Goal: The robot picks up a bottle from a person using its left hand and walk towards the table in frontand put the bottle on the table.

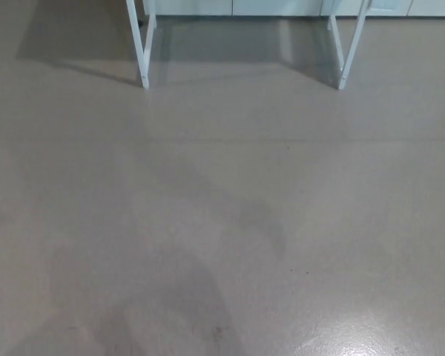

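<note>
mostly floor, with the table ahead.
you get the grey floor (222, 222) filling the head view, with a glare patch at its lower right corner. the table (142, 52) shows only as two white legs at the top edge, shadow spread between and beside them. the left hand and right hand are out of frame, so you cannot tell their state; the bottle is out of view too.

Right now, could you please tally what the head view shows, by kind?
White frame legs: 2
Bottles: 0
Robot hands: 0
Total: 2
</note>
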Tool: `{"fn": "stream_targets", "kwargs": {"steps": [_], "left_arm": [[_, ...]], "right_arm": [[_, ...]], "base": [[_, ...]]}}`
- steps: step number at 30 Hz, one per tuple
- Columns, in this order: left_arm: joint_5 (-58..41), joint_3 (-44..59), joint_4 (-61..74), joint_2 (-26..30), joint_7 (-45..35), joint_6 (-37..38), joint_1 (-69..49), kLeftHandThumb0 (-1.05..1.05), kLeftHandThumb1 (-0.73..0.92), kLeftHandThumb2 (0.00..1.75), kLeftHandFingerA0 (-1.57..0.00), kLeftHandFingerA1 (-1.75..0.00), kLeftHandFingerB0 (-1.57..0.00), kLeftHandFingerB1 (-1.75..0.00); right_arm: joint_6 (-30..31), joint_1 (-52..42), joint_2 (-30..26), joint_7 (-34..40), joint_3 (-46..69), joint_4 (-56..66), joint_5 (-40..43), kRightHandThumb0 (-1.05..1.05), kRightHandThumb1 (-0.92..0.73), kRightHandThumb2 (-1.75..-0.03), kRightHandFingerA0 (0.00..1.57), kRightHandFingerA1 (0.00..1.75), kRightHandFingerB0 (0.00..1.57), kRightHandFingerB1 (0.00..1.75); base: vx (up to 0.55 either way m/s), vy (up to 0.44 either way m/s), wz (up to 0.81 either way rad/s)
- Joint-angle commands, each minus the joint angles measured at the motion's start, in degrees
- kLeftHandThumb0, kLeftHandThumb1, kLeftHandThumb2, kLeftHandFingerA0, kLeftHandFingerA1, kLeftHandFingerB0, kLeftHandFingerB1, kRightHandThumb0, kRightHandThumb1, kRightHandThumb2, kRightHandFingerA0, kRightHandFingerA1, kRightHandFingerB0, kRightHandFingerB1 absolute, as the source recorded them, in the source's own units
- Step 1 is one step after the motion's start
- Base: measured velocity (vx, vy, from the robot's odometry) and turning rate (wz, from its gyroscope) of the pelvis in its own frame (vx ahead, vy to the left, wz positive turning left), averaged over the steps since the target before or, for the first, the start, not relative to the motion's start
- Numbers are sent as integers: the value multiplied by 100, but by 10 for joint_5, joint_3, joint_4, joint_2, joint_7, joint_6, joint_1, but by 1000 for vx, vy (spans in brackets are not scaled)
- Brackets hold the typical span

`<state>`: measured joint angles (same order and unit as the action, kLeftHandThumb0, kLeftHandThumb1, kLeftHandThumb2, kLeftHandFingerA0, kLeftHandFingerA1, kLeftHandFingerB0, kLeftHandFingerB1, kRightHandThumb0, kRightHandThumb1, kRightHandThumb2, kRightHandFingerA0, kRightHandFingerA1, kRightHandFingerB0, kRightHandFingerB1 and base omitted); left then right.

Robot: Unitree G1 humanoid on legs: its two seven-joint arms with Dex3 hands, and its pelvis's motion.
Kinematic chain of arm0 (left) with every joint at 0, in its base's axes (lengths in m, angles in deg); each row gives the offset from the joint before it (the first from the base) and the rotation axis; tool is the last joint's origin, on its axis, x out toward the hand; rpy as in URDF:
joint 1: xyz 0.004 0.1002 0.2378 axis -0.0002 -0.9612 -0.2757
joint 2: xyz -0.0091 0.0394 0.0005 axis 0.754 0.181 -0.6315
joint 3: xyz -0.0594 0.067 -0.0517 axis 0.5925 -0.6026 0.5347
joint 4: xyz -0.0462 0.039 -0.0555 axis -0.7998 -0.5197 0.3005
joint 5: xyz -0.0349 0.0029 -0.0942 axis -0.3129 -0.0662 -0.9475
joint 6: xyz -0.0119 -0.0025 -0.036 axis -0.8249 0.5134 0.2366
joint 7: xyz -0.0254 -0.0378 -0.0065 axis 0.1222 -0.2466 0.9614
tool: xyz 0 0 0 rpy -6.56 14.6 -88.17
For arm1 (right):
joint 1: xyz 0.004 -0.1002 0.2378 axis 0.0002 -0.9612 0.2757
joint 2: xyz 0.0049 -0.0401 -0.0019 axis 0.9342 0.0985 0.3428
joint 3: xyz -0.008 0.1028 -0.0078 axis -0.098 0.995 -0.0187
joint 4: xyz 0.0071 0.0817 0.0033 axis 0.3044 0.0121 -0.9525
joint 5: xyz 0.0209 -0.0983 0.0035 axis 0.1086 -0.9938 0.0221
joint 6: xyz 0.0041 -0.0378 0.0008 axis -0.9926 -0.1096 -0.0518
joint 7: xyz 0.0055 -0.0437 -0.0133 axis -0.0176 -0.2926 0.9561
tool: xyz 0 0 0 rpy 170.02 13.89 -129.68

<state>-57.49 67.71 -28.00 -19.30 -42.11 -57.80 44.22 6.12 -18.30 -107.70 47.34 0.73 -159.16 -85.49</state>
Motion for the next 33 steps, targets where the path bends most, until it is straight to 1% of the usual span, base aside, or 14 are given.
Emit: {"fn": "stream_targets", "kwargs": {"steps": [1, 4, 5, 10, 11, 13, 14, 15, 19, 20, 21, 22, 26, 33], "left_arm": [[0, 0, -10, 11, -5, 30, 2, -42, 61, 58, -44, -47, -24, -32], [2, -2, -12, 10, -6, 32, 0, -41, 61, 58, -39, -43, -24, -31], [0, -1, -12, 9, -8, 32, 0, -30, 43, 92, -31, -60, -10, -49], [-3, 2, -15, 7, -6, 38, -1, -30, 42, 92, -30, -59, -9, -48], [-11, 8, -11, 6, -22, 51, -5, -42, 58, 58, -33, -42, -20, -30], [-21, 14, 1, 4, -41, 73, -9, -44, 54, 57, -29, -40, -19, -28], [-32, 22, 8, -2, -53, 88, -12, -44, 54, 57, -29, -40, -19, -28], [-39, 27, 16, -6, -61, 101, -17, -52, 41, 71, -24, -47, -12, -38], [-62, 42, 70, -19, -96, 135, -37, -60, 40, 69, -15, -42, -8, -35], [-75, 49, 95, -24, -113, 144, -43, -32, 25, 84, -1, -50, 0, -49], [-102, 52, 169, -30, -151, 161, -66, -33, 24, 84, 0, -50, 0, -49], [-117, 51, 223, -33, -172, 165, -84, -66, 41, 72, -8, -39, -5, -31], [-174, 28, 453, -14, -243, 124, -153, -65, 41, 78, -7, -29, -6, -19], [-265, -17, 804, 81, -323, 13, -221, -56, 35, 78, -3, -37, -2, -22]], "right_arm": [[-27, 3, -11, 10, 3, -11, 6, -52, -62, -89, 54, 56, 39, 50], [-27, 4, -12, 10, 3, -14, 6, -53, -61, -88, 54, 56, 40, 50], [-29, 4, -12, 8, 3, -15, 7, -53, -61, -88, 53, 56, 40, 50], [-35, 6, -14, 8, 2, -17, 5, -52, -61, -88, 53, 56, 41, 50], [-35, 6, -14, 8, 1, -17, 5, -53, -61, -89, 54, 57, 40, 51], [-34, 6, -14, 11, -1, -18, 2, -54, -61, -90, 55, 57, 40, 50], [-32, 7, -16, 11, -2, -18, 1, -54, -61, -90, 55, 57, 40, 50], [-31, 8, -17, 9, -2, -18, 2, -53, -62, -89, 54, 56, 39, 50], [-30, 8, -18, 9, -8, -18, -2, -52, -62, -88, 53, 56, 41, 50], [-26, 10, -17, 9, -7, -19, -1, -52, -61, -88, 53, 56, 41, 50], [-25, 10, -17, 8, -7, -21, 0, -47, -74, -63, 60, 44, 46, 38], [-24, 10, -17, 7, -6, -22, 1, -47, -73, -63, 60, 44, 47, 38], [-23, 11, -20, 5, -6, -27, 0, -47, -74, -63, 60, 44, 48, 38], [-15, 15, -21, 1, -12, -33, -8, -47, -73, -62, 62, 44, 49, 38]], "base": [[0, 0, 0], [0, 0, 0], [0, 0, 0], [0, 0, 0], [0, 0, 0], [0, 0, 0], [0, 0, 0], [0, 0, 0], [0, 0, 0], [0, 0, 0], [0, 0, 0], [0, 0, 0], [0, 0, 0], [0, 0, 0]]}}
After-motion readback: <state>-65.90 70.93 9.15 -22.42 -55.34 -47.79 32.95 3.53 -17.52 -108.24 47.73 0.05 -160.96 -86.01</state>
